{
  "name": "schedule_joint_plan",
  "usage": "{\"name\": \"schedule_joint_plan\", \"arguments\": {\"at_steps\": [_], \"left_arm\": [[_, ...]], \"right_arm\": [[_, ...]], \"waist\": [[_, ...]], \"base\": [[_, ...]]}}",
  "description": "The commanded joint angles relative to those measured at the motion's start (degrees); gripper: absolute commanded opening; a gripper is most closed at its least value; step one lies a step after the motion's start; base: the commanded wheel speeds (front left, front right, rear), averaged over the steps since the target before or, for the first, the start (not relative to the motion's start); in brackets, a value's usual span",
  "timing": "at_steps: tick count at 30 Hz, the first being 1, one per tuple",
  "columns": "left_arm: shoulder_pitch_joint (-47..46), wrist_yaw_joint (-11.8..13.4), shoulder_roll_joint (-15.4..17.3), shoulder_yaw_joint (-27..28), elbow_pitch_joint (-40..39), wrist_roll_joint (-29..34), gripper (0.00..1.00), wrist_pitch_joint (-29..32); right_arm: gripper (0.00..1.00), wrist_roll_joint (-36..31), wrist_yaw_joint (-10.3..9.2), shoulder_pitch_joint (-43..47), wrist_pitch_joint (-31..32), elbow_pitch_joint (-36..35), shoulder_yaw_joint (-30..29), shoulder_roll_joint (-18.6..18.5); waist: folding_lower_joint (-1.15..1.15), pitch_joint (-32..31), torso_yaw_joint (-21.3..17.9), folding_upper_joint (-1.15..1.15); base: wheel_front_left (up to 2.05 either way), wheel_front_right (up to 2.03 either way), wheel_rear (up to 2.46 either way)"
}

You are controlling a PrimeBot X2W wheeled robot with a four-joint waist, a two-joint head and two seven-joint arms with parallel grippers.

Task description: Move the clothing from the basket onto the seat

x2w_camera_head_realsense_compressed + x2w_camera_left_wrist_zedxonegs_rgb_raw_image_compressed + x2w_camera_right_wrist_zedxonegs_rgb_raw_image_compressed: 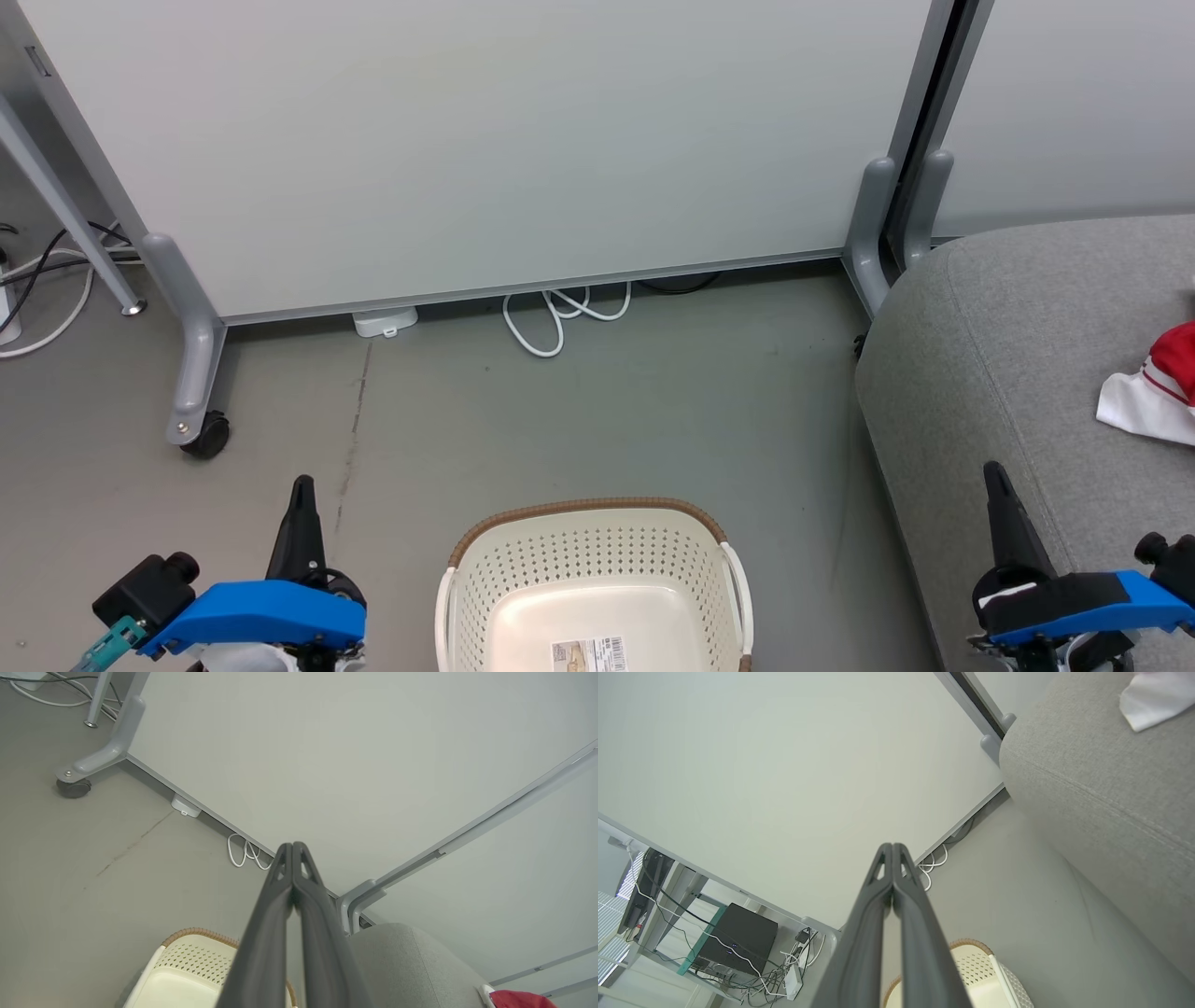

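Red-and-white clothing (pixel 1153 387) lies on the grey seat (pixel 1008 373), cut off at the head view's right edge. The cream basket (pixel 579 551), well apart, is cropped at the bottom. The left gripper (pixel 302 485) and right gripper (pixel 992 471) each have their fingers pressed together.

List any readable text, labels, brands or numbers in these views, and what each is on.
No text can be read.
Sticker on the floor of the basket: a barcode and printed lines, too small and blurred to read.
Clothing on the seat: red and white fabric, no lettering can be made out.
Nothing else carries legible text.
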Motion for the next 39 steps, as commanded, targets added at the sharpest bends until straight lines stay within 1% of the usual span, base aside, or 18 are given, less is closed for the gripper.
{"name": "schedule_joint_plan", "arguments": {"at_steps": [1,19,39], "left_arm": [[-1.59,-0.37,0.01,0.57,-1.04,-1.76,0.00,0.44],[-2.14,-1.25,0.01,2.52,-1.82,-14.03,0.00,3.61],[-2.51,-2.11,0.00,4.33,-2.55,-25.39,0.00,6.61]], "right_arm": [[0.00,1.91,0.01,-1.65,0.52,-0.95,-0.27,0.01],[0.00,13.35,0.02,-2.02,3.76,-1.48,-1.11,0.50],[0.00,24.02,0.02,-2.51,6.78,-1.98,-1.86,1.00]], "waist": [[0.00,0.00,-0.02,0.00],[0.00,0.08,-0.29,0.00],[0.00,0.16,-0.60,0.00]], "base": [[0.00,0.00,0.00],[0.00,0.00,0.00],[0.00,0.00,0.00]]}}
